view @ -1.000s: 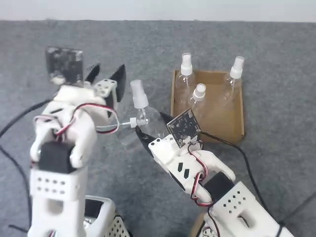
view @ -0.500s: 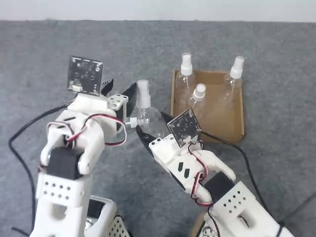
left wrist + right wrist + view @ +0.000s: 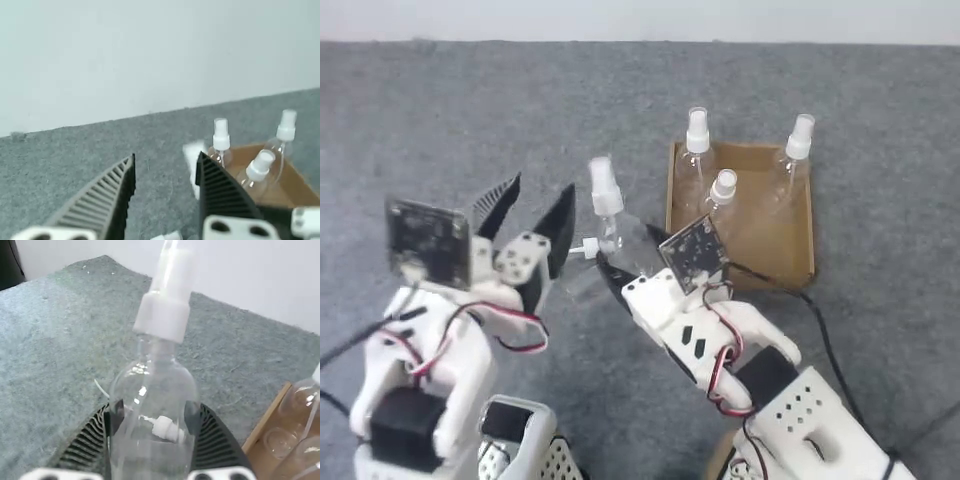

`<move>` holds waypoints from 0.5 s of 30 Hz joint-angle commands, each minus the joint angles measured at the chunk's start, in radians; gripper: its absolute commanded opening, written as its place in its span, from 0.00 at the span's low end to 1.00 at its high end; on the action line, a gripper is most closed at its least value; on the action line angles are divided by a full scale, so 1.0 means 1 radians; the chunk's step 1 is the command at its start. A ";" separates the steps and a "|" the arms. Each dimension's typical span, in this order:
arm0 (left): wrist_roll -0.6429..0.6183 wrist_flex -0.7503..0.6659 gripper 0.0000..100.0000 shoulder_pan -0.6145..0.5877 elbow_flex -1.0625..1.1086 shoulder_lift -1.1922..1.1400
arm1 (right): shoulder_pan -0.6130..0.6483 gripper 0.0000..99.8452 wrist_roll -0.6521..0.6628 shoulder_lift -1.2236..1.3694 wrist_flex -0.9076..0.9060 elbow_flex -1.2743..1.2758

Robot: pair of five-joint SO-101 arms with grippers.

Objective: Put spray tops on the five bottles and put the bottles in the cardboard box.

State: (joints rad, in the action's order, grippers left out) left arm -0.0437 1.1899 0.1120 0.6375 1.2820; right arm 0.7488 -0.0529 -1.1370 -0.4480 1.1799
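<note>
right pincer (image 3: 628, 262) was clamped on the belly of a clear bottle (image 3: 620, 248), one finger on each side of the glass, as its own wrist view showed plainly (image 3: 150, 450); the bottle stood upright at the centre of the high view, long axis vertical, with a white spray top (image 3: 605, 192) on its neck, which looked seated though i could not tell if it was fully screwed down; left pincer (image 3: 538, 195) sat left of centre with its fingers spread wide and nothing between them, apart from the bottle; a loose spray top (image 3: 585, 247) lay on its side on the grey carpet (image 3: 440, 110), just beside the held bottle on its left; the cardboard box (image 3: 809, 230) lay right of centre, its near wall just beside the bottle, and three bottles (image 3: 723, 200) with tops on already stood inside it; so the box lay to the right of the gripped bottle, on the side away from the left pincer, and the right arm was both the holder and the nearer one; the coming move was probably a lift over the box's left wall, keeping the bottle upright and setting it in the free front part, clear of the three bottles there.
</note>
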 commanded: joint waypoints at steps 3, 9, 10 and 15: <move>0.046 -0.006 0.18 0.002 0.148 0.158 | -0.085 0.01 -0.002 0.019 -0.088 -0.265; 0.051 -0.034 0.19 0.011 0.332 0.304 | -0.116 0.01 -0.008 0.257 -0.156 -0.523; 0.051 -0.046 0.19 0.012 0.366 0.330 | -0.114 0.01 -0.009 0.297 -0.156 -0.557; 0.052 -0.087 0.33 0.114 0.536 0.446 | -0.111 0.01 -0.009 0.466 -0.156 -0.681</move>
State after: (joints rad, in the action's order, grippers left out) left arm -0.0023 1.1393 0.1703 1.1162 1.6671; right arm 0.6490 -0.0529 -0.7396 -0.5984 0.6199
